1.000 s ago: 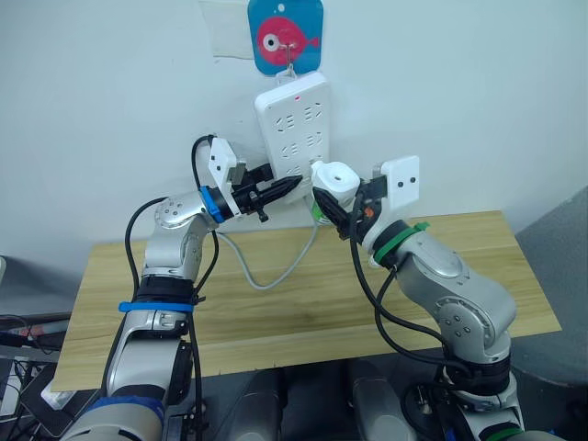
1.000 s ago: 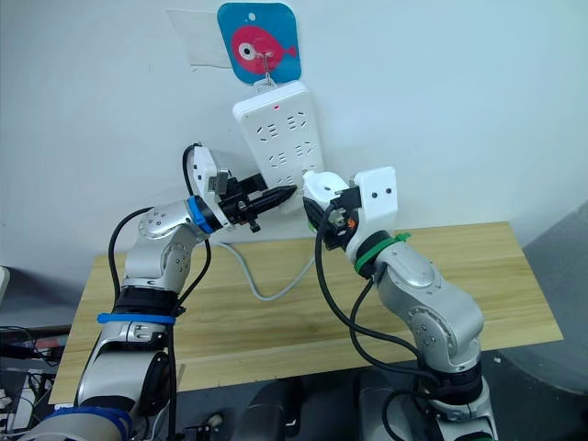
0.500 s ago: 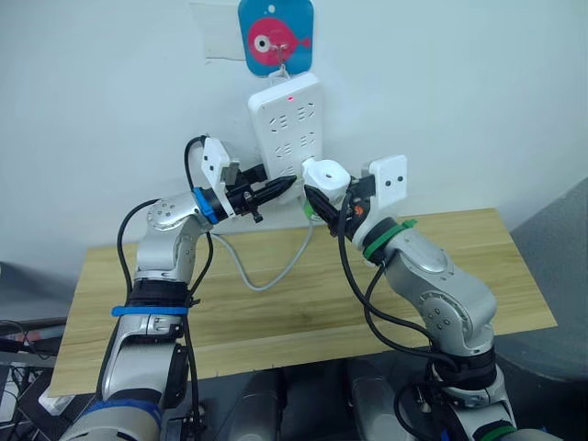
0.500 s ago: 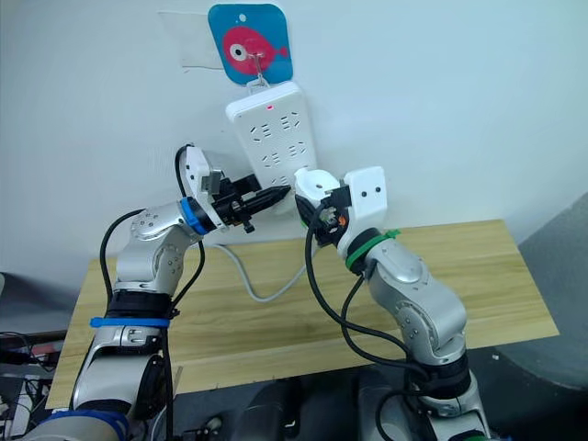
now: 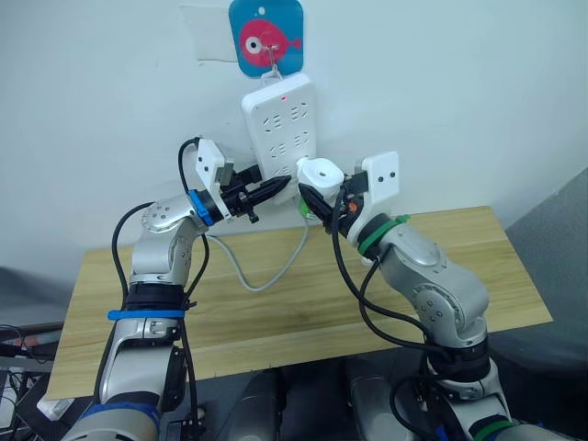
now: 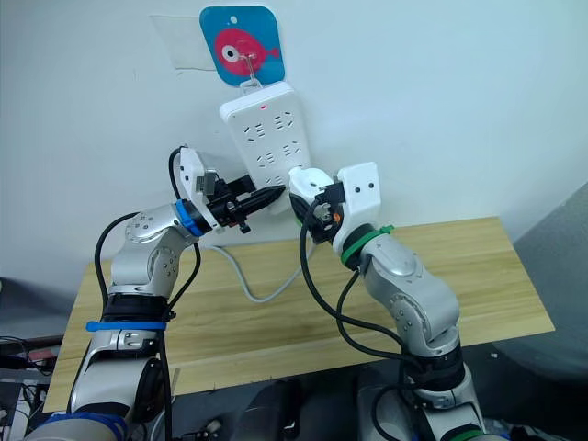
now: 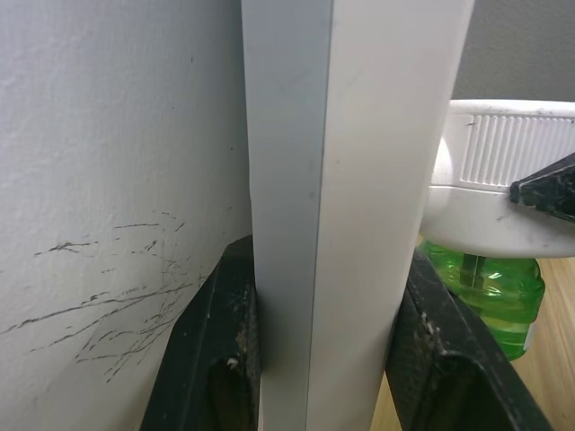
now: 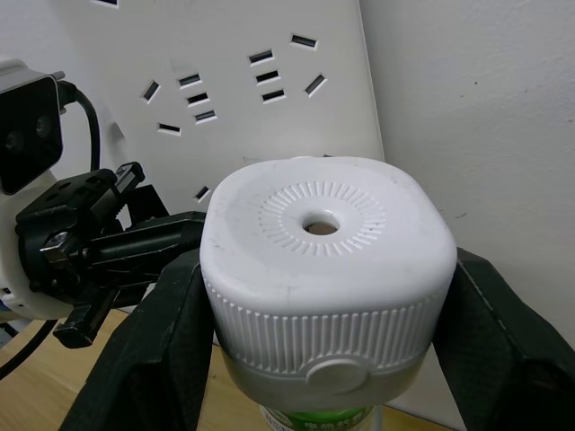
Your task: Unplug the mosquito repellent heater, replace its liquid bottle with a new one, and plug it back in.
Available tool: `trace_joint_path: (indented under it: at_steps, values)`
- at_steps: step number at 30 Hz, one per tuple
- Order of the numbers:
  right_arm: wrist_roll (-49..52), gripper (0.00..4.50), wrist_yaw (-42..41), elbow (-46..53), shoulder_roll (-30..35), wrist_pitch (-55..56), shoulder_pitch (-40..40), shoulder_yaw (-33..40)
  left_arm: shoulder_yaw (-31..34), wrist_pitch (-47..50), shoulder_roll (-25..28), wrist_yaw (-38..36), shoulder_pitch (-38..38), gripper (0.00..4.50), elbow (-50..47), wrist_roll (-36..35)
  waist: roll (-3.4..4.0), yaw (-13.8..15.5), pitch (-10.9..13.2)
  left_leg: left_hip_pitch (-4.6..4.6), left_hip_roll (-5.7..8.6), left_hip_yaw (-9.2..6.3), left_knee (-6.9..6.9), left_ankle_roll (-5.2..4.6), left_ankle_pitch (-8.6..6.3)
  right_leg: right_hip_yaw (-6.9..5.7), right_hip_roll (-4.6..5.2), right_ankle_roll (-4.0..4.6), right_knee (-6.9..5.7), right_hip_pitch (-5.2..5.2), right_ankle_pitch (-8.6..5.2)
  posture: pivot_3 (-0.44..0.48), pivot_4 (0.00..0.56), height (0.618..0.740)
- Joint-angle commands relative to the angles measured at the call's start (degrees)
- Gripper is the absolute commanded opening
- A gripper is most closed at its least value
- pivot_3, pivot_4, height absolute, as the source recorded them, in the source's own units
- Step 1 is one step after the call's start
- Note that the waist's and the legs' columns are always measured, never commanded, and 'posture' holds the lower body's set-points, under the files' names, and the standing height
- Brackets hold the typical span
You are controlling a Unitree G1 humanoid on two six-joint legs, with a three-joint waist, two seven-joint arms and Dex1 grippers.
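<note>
- My right gripper (image 8: 323, 359) is clamped on the mosquito repellent heater (image 8: 322, 269), one black finger against each side of its ribbed white body, with the round vent hole facing up.
- Under the heater hangs its liquid bottle (image 7: 490, 292), green and see-through, screwed into the unit's underside.
- I hold the heater up against the lower end of the white power strip (image 5: 279, 126), which hangs on the wall from a hook on a blue fish plaque (image 5: 265, 37). I cannot tell whether its prongs sit in a socket.
- My left gripper (image 7: 319, 359) is closed across the strip's lower edge: one finger lies between the strip and the wall, the other presses on its front face.
- In the head views, the tips of my left fingers (image 5: 276, 186) sit just beside the heater, near the strip's bottom corner.
- A small red light glows near the strip's top.
- The strip's grey cord (image 5: 266, 266) loops down onto the wooden table (image 5: 469, 266) below both my arms.
</note>
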State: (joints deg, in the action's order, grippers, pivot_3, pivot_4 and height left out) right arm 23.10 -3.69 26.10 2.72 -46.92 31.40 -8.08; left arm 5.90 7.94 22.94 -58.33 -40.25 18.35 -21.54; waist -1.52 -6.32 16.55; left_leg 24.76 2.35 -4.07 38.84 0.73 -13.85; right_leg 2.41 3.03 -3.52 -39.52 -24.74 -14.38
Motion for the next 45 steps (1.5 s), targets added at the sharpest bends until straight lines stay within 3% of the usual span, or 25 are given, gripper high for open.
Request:
trace_joint_path:
  at_steps: [1, 16, 20, 21, 27, 35, 42, 45]
  values:
    - [-2.33, 2.98, 1.43, -1.84, -1.42, 2.16, 3.08, 0.60, -2.48, -0.33, -1.64, -3.88, -0.27, 1.34, -5.79, -2.96, 0.00, -0.01, -0.02, 0.00, -0.01, 0.00, 0.00, 0.00, 0.00, 0.00, 0.00, 0.00, 0.00, -0.01, 0.00, -0.107, 0.216, 0.740]
    - [-3.44, 2.98, 1.24, -2.71, -2.25, 3.10, 3.38, 1.28, -1.95, -0.77, -1.64, -3.97, -0.96, 1.34, -4.26, -2.07, -0.02, -0.13, -0.03, 0.00, -0.04, 0.11, 0.00, 0.17, 0.14, 0.11, -0.02, 0.09, -0.45, -0.35, 0.05, -0.107, 0.229, 0.740]
    - [-2.70, 4.32, 1.22, 1.80, -1.16, 0.75, 0.87, 1.41, -1.66, -1.58, -1.48, -3.71, -1.07, 1.34, -2.90, -1.37, -0.06, 0.63, -0.07, 0.02, -0.03, 0.10, -0.01, 0.17, 0.14, 0.06, -0.02, 0.09, -0.42, -0.33, 0.05, -0.112, 0.239, 0.740]
    - [-1.92, 4.44, 1.05, 4.26, -0.66, -0.80, -0.49, 1.65, -1.64, -1.77, -1.35, -3.68, -1.05, 1.34, -2.69, -1.32, -0.07, 0.89, -0.08, 0.07, -0.04, 0.04, -0.02, 0.17, 0.14, -0.04, -0.02, 0.10, -0.34, -0.34, 0.04, -0.112, 0.239, 0.740]
    - [2.82, 4.44, -0.15, 15.40, 2.81, -9.34, -6.93, 4.22, -1.84, -2.89, -0.74, -3.65, -1.19, 1.34, -1.21, -1.11, -0.07, 1.31, -0.12, 0.28, 0.02, 0.32, -0.36, 0.15, 0.10, -0.12, 0.08, 0.10, 0.48, -0.45, 0.03, -0.127, 0.246, 0.740]
    - [11.59, 4.44, -3.66, 24.20, 8.17, -16.10, -11.21, 11.53, -2.06, -3.38, -0.71, -3.62, -1.63, 1.34, -0.30, -1.09, -0.07, 1.35, -0.12, 0.23, -0.08, 0.39, -0.22, -0.13, -0.05, -0.13, 0.07, 0.10, 0.37, -0.40, 0.04, -0.136, 0.250, 0.740]
    - [16.85, 4.44, -9.50, 27.91, 16.20, -13.18, -14.05, 15.75, -2.14, -3.81, -0.61, -3.83, -2.03, 1.34, 0.90, -1.01, -0.08, 1.27, -0.12, 0.24, -0.04, 0.53, -0.15, -0.21, -0.10, -0.09, 0.06, 0.09, 0.47, -0.33, 0.04, -0.153, 0.255, 0.740]
    - [17.44, 4.50, -10.05, 27.63, 17.53, -11.84, -15.15, 15.75, -2.09, -3.99, -0.46, -3.85, -2.19, 2.28, 1.57, -0.90, -0.08, 1.26, -0.12, 0.23, -0.09, 0.49, -0.14, -0.22, -0.11, -0.12, 0.06, 0.09, 0.42, -0.30, 0.04, -0.146, 0.255, 0.740]
